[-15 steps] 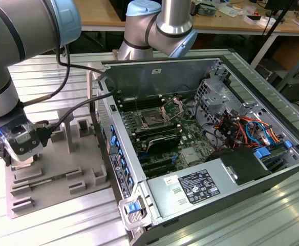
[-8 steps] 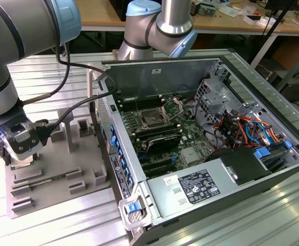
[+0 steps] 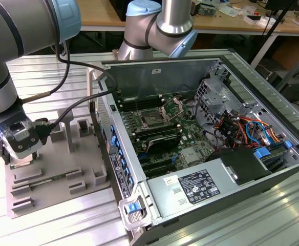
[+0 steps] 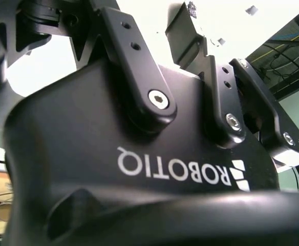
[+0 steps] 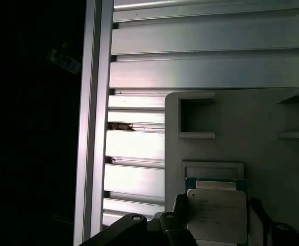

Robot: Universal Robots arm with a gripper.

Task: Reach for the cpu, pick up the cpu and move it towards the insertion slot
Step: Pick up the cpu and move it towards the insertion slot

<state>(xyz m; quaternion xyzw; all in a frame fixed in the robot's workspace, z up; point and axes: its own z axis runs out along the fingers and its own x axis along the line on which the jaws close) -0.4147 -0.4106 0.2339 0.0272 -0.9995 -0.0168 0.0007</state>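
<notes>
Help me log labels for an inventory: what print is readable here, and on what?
Gripper's black housing, second wrist view: white maker's name, upside down, left unquoted.
cpu top, first wrist view: faint print, too small to read.
White sticker on the power supply, exterior view: too small to read.

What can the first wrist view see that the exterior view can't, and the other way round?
First wrist view: the cpu close up, against the grey fixture.
Exterior view: the arm, the open computer case and the slot inside it.
Both: the fixture, sitting on the ribbed metal table.
</notes>
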